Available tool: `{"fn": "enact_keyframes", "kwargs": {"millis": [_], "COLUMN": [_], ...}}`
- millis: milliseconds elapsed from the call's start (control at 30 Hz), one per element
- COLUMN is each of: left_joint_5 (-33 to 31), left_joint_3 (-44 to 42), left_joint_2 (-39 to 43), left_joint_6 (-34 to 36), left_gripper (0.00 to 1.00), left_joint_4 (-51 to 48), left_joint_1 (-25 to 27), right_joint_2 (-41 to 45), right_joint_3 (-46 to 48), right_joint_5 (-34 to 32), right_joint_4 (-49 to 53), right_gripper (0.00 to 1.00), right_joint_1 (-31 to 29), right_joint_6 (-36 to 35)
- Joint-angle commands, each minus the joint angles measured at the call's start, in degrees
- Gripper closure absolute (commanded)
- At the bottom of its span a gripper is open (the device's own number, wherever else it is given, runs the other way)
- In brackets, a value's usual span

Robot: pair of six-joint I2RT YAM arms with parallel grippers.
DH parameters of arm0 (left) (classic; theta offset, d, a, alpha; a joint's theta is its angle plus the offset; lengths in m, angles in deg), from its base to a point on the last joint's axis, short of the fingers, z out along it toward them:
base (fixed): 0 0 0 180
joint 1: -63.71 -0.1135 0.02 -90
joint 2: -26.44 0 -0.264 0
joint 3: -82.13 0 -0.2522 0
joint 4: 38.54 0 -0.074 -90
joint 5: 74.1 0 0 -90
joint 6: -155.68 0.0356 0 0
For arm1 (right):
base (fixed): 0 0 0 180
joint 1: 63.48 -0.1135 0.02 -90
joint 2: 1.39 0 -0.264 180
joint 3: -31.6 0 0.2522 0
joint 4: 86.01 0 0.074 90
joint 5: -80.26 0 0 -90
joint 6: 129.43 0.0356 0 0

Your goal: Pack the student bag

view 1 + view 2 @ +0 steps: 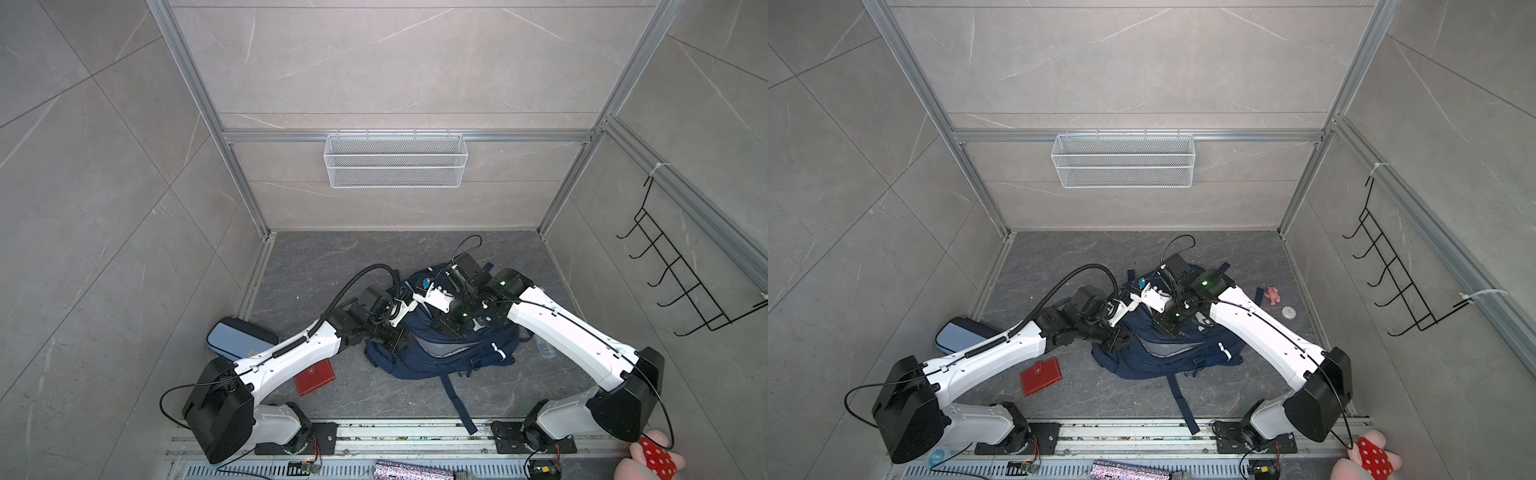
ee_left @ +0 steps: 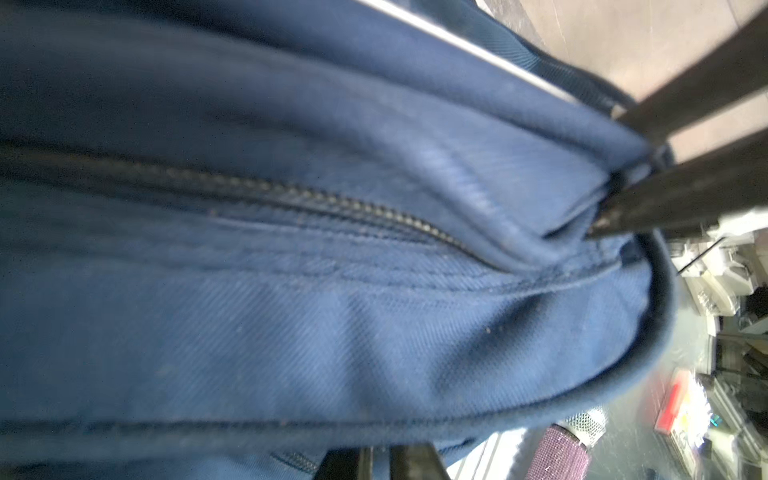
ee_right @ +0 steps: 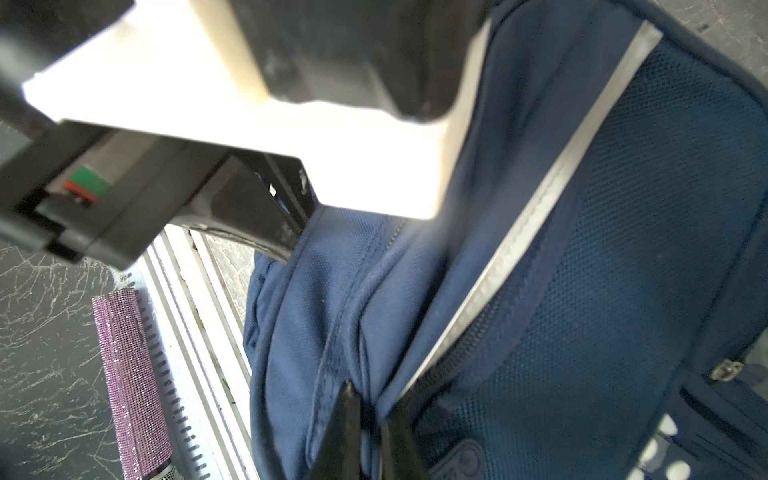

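Observation:
The student bag (image 1: pixel 453 355) (image 1: pixel 1167 357), a navy backpack with a grey front patch, lies crumpled mid-floor in both top views. My left gripper (image 1: pixel 395 338) (image 2: pixel 380 451) presses into its left edge. Its two dark fingers stand close together with a fold of blue fabric (image 2: pixel 291 332) pinched between them, beside a closed zip (image 2: pixel 332 199). My right gripper (image 1: pixel 446 328) (image 3: pixel 370 411) is shut on a seam fold of the bag (image 3: pixel 623 249), next to a white reflective stripe (image 3: pixel 540 199). The two grippers hold the bag's top close together.
A light-blue pencil case (image 1: pixel 241 338) and a red wallet (image 1: pixel 314 377) lie left of the bag, partly under my left arm. A small pink toy (image 1: pixel 1272 294) and a white disc (image 1: pixel 1288 311) lie to the right. A glittery purple tube (image 3: pixel 129 382) rests on the front rail.

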Motion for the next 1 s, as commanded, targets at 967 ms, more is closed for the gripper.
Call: {"fn": "enact_keyframes", "kwargs": {"millis": [967], "left_joint_5": [-4.47], "left_joint_3": [-6.11], "left_joint_2": [10.81], "left_joint_6": [-1.11], "left_gripper": [1.0], "left_joint_4": [-6.05], "left_joint_1": [-7.19], "right_joint_2": [6.25], "right_joint_3": [8.69], "right_joint_5": [-6.47], "right_joint_4": [-2.33], "right_gripper": [1.0], "right_joint_1": [-8.65], "right_joint_6": [-12.28]}}
